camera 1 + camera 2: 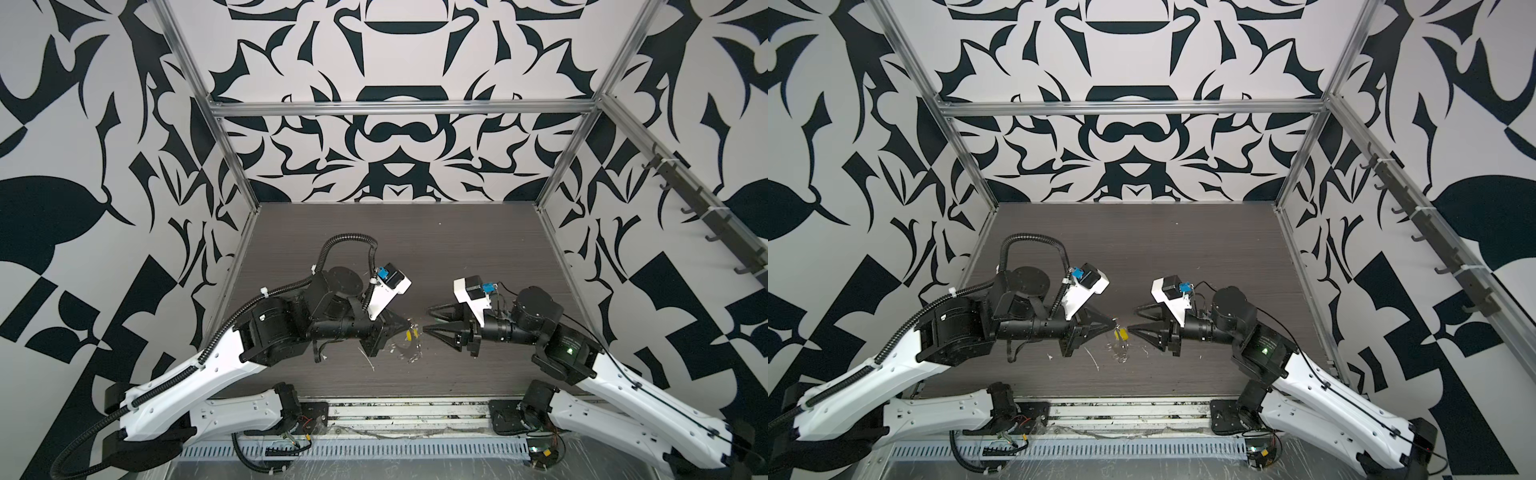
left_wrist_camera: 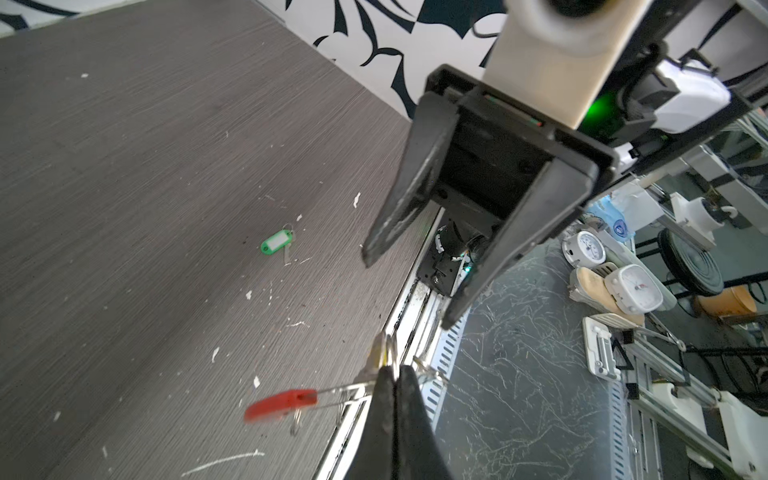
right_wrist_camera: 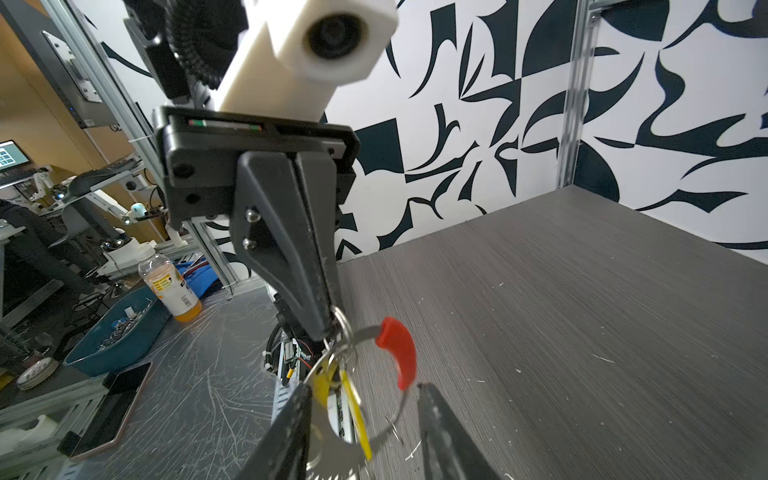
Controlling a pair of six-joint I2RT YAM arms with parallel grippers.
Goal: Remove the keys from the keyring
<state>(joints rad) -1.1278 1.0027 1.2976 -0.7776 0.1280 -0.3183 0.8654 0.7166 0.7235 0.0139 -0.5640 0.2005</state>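
My left gripper [image 2: 395, 370] is shut on the grey rim of the keyring [image 2: 278, 405] and holds it above the table's front middle. The ring's red section [image 3: 399, 353] shows in both wrist views. A yellow-tagged key [image 3: 356, 415] hangs on the ring. My right gripper [image 3: 362, 387] faces the left gripper [image 1: 409, 324] tip to tip, its jaws apart around the ring and yellow key; one finger [image 3: 299, 411] lies against the key. The green-tagged key [image 2: 276, 242] lies loose on the table, off the ring. In both top views the yellow tag [image 1: 410, 334] [image 1: 1122, 333] shows between the grippers.
White flecks and scratches dot the dark wood table [image 1: 415, 249]. A metal rail [image 1: 407, 411] runs along the front edge. Beyond it stand an orange drink bottle [image 3: 172, 286], a blue tray [image 3: 116, 332] and small clocks [image 2: 588, 249]. Patterned walls enclose the other sides.
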